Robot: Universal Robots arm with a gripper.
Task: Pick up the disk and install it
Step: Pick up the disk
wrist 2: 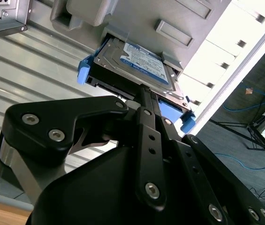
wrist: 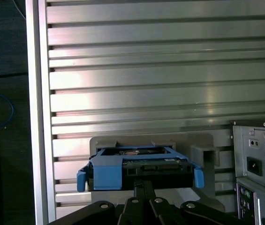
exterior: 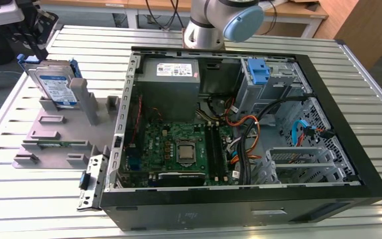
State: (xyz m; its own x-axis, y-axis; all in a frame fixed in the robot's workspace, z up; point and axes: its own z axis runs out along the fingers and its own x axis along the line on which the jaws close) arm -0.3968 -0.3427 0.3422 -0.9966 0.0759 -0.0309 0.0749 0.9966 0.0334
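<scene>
Ribbed aluminium table [exterior: 38, 199], wooden benches [exterior: 304, 15] behind it, dark floor [wrist: 1, 47] beyond the edge

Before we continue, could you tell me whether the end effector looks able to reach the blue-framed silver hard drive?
Probably yes: the end effector is right at the upper edge of the blue-framed silver hard drive, upright in the grey plastic stand, and nothing lies between them.

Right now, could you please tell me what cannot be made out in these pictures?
1. Contact between claw and disk: hidden by the claw's own body in both wrist views.
2. Disk's lower edge: sunk in the grey stand in the exterior view.
3. Disk's label: seen nearly edge-on in the first wrist view.
</scene>
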